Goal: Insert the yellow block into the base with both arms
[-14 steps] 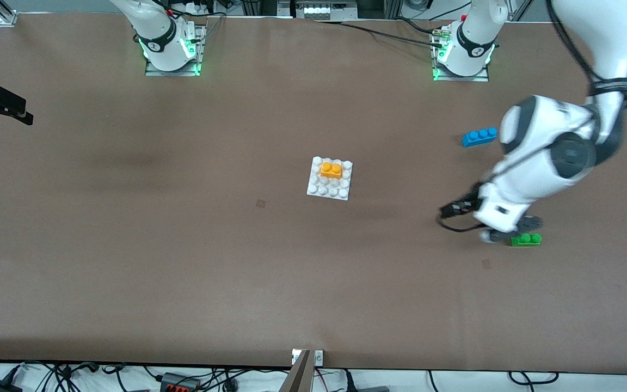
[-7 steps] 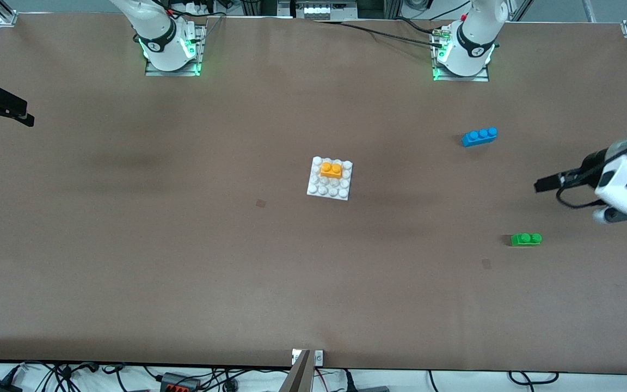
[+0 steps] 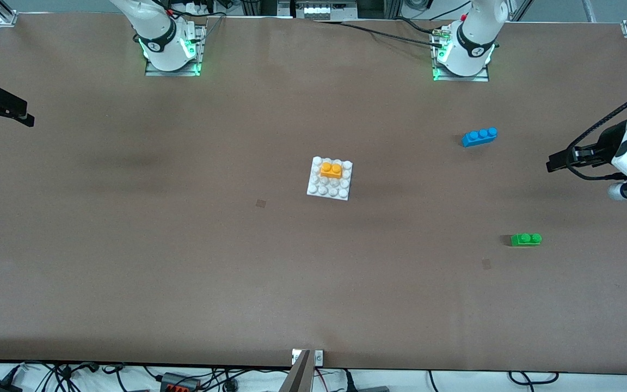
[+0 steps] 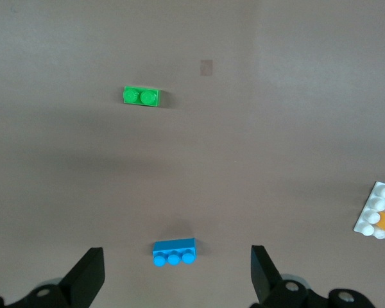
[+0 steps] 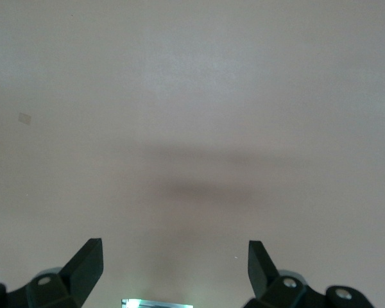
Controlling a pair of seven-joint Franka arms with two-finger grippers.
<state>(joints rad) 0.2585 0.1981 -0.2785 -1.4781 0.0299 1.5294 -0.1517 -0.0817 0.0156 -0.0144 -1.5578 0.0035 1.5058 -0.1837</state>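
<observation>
While both pincers, left (image 4: 173,282) and right (image 5: 173,273), gape empty, one yellow block (image 3: 331,170) sits on one base (image 3: 330,178).

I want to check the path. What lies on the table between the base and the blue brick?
Nothing: in the front view only bare brown table lies between the base and the blue brick.

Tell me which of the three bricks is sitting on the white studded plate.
The yellow block: it sits on the base, while the blue brick and green brick lie on bare table.
</observation>
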